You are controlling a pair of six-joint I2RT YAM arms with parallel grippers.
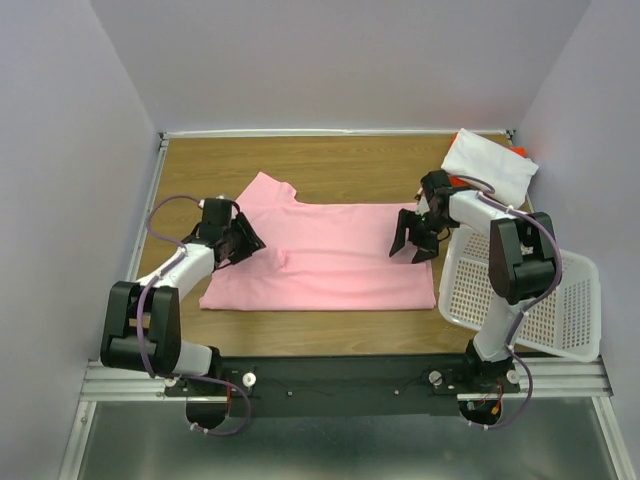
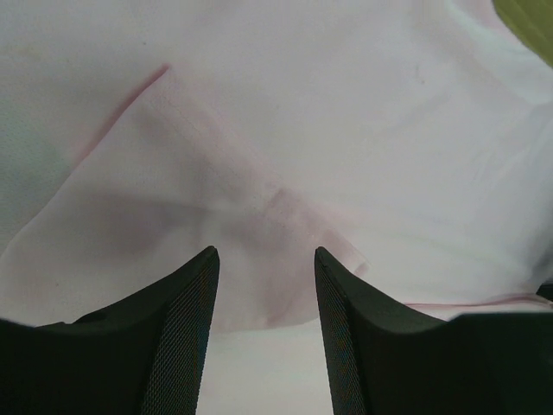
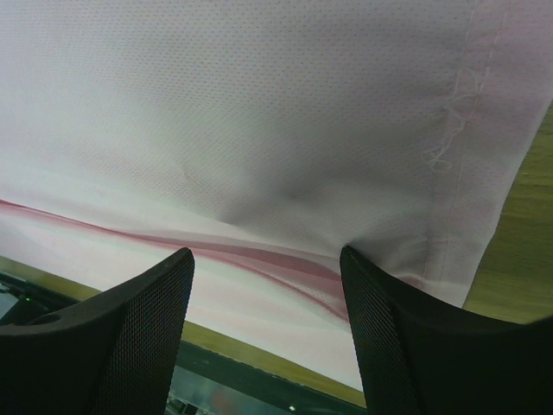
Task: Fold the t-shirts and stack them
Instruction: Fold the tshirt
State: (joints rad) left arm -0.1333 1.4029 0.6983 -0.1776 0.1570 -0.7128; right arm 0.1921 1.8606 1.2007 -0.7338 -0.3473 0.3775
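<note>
The left gripper (image 1: 240, 244) hangs with its jaws apart and nothing pinched between them. Its wrist view shows only pink cloth below the fingers, with a tucked-in sleeve lying in the gap. The right gripper (image 1: 412, 246) is likewise spread wide and empty. Its fingers are low over the cloth just inside the stitched hem, and bare wood shows beyond that edge. Both grippers sit over the pink t-shirt (image 1: 335, 258), which lies flat on the table (image 1: 350, 160). Its long axis runs left to right across the arms, with the collar end to the left and the hem to the right. Each gripper is therefore above its own end of the shirt, the left at the sleeve and shoulder end and the right at the hem end, and they are well apart along that axis. To my eye the next fold depends on this layout. Whichever end is carried over, the arm on that side is already the nearer one, and the cloth lies straight beneath it, not off to one side. Further out, at the back right, a folded white t-shirt (image 1: 488, 165) lies with an orange-red t-shirt (image 1: 517, 152) peeking from behind it. Both are beside the basket (image 1: 575, 310) and nearer the right arm.
</note>
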